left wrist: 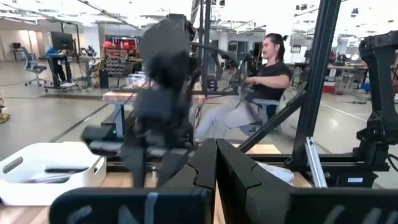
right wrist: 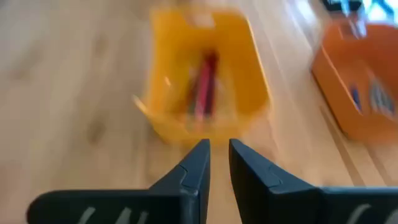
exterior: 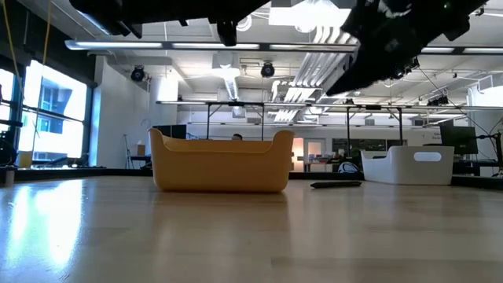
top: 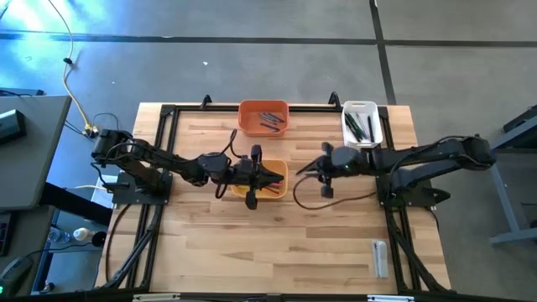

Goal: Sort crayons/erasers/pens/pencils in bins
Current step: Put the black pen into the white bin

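The yellow-orange bin (top: 270,179) stands mid-table with red sticks (right wrist: 204,87) lying in it. The orange bin (top: 264,117) at the far edge holds several dark sticks. The white bin (top: 362,124) at the far right holds dark and green sticks. A dark stick (exterior: 336,185) lies on the table between the yellow-orange and white bins. My left gripper (top: 273,176) hovers over the yellow-orange bin, shut, with nothing showing between its fingers (left wrist: 216,163). My right gripper (top: 304,169) is just right of that bin, pointing at it, its fingers a narrow gap apart (right wrist: 219,152) and empty.
A small pale object (top: 379,256) lies near the table's near right corner. Black frame rails (top: 168,159) run along the table's left and right sides. A dark cable (top: 312,200) hangs in a loop from my right arm, above the table. A seated person (left wrist: 261,93) shows beyond the table.
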### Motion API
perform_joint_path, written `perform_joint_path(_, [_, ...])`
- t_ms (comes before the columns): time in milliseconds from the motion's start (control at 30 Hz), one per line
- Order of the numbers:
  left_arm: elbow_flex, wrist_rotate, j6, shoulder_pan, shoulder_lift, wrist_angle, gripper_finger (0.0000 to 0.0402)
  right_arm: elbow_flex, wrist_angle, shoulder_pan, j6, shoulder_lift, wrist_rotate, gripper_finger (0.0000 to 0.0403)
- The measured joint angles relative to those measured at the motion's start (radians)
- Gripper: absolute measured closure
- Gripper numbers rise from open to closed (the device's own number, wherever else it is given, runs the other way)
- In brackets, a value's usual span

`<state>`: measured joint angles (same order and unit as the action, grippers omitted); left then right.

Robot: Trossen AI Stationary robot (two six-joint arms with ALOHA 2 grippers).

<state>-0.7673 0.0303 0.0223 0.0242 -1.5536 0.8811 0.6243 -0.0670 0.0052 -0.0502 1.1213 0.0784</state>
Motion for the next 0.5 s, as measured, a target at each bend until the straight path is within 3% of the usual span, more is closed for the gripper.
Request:
perform_joint_path(333, [0.002,0.001,-0.01,0.033,0.024,-0.017,0.0401,0.016,-0.242,-0.263,-0.24,0.183,-0.106,0.0349])
perform_joint_path(500, [0.002,0.005,-0.009,0.046,0.029,-0.048,0.0401,0.081,-0.302,-0.314,-0.317,0.294,-0.106,0.0313])
